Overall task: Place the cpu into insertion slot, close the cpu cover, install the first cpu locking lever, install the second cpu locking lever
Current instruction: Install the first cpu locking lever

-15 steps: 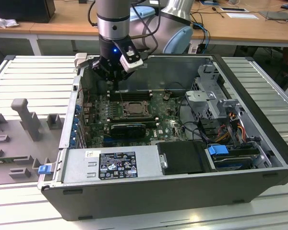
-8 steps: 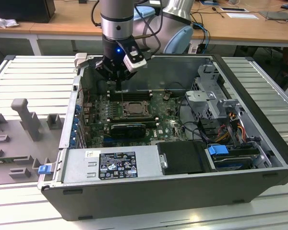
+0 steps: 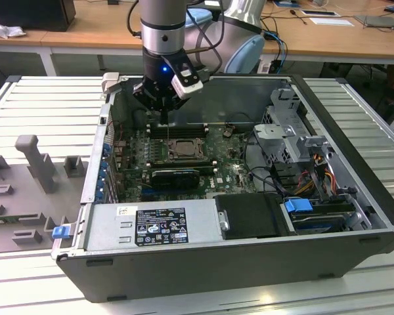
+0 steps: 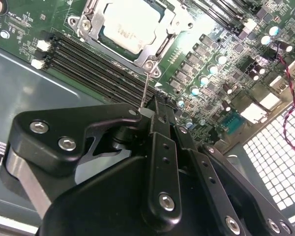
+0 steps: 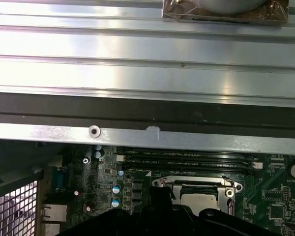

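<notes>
The cpu [image 4: 129, 23], pale silver on top, lies in the insertion slot [image 3: 182, 149] on the green board. The grey metal cpu cover [image 4: 155, 50] is down around it, framing the chip. From the socket's corner a thin wire locking lever [image 4: 145, 88] rises to my gripper [image 4: 148, 111], whose black fingers are pressed together on the lever's end. In the exterior view my gripper [image 3: 164, 117] hangs just behind the socket, over the memory slots. The first wrist view has the socket and the cpu [image 5: 199, 198] beyond the dark gripper body.
Black memory slots [image 4: 88, 64] run beside the socket. A long black card [image 3: 176, 176] lies in front of it. The power supply [image 3: 151, 226] fills the case's near side, and the drive cage [image 3: 289, 131] with cables stands at the exterior view's right. The case wall [image 5: 147, 135] is close behind.
</notes>
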`<move>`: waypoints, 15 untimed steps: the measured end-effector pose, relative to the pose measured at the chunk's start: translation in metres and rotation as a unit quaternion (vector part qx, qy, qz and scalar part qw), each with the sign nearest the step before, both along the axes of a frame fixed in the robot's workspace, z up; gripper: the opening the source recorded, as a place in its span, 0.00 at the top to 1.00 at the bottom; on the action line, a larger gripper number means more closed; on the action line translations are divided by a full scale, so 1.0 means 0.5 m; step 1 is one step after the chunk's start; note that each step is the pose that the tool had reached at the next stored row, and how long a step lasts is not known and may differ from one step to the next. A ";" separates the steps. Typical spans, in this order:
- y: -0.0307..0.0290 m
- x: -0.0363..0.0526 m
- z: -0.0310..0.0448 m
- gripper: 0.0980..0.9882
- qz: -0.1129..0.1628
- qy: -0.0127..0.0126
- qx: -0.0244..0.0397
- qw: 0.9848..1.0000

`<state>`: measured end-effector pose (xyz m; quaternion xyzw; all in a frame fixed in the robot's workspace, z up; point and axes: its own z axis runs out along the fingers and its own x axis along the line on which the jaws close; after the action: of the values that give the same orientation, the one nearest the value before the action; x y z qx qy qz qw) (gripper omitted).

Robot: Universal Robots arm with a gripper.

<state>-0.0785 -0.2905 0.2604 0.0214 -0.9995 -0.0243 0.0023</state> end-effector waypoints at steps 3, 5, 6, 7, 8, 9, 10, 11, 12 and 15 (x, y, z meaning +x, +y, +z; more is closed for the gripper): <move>0.000 0.005 0.000 0.99 0.000 0.000 0.000 1.000; 0.000 0.006 0.000 0.99 0.000 0.000 0.000 1.000; 0.000 0.008 0.000 0.99 0.000 0.000 0.000 1.000; 0.000 0.009 0.000 0.99 0.000 0.000 0.000 1.000; 0.000 0.010 0.000 0.99 0.000 0.000 0.000 1.000; 0.000 0.012 0.000 0.99 0.000 0.000 0.000 1.000; 0.000 0.014 0.000 0.99 0.000 0.000 0.000 1.000; 0.000 0.016 0.000 0.99 0.000 0.000 0.000 1.000; 0.000 0.020 -0.001 0.99 0.000 0.000 0.000 1.000; 0.000 0.036 -0.004 0.99 0.000 0.000 0.001 1.000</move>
<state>-0.0605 -0.2904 0.2582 0.0213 -0.9995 -0.0250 0.0021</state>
